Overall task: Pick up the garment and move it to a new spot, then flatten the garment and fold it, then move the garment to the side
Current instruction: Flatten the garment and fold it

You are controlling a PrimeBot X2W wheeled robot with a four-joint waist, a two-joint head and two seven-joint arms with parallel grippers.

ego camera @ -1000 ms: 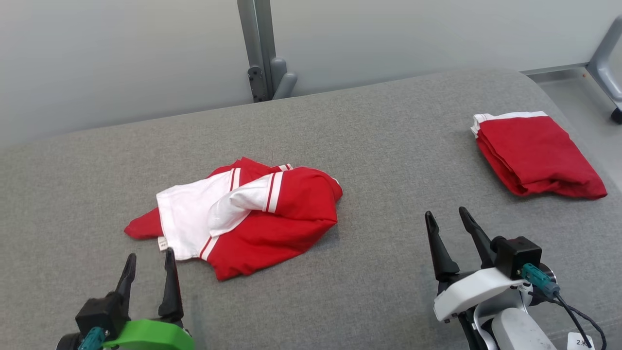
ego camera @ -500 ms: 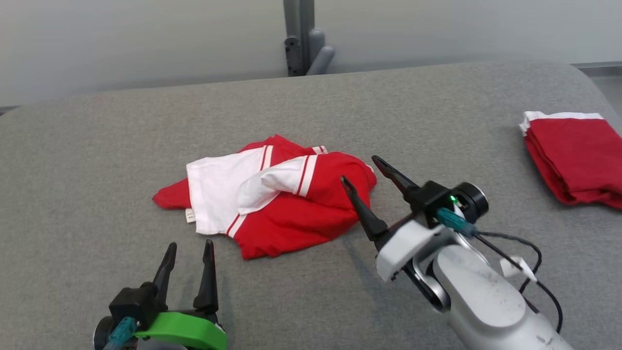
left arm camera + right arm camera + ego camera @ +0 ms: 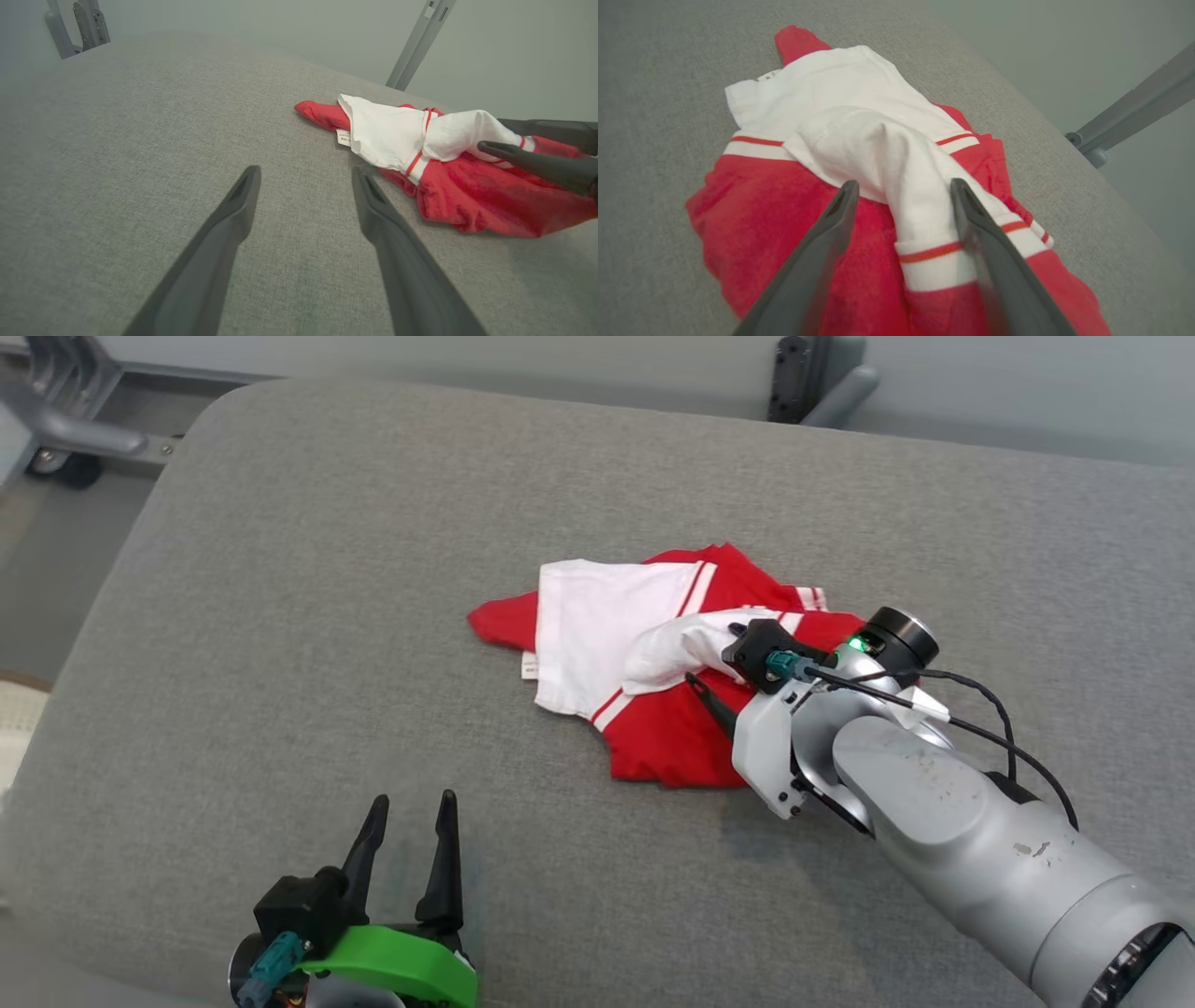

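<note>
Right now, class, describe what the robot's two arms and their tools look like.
Left tool: two long dark tapered fingers, bright green mount, teal connector. Right tool: matching dark fingers, white mount, black box with teal connector, green light, black cable, scuffed silver forearm.

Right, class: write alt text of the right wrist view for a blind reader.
Two long dark fingers of the open right gripper straddle a white sleeve of a crumpled red-and-white garment on a grey fabric surface.
</note>
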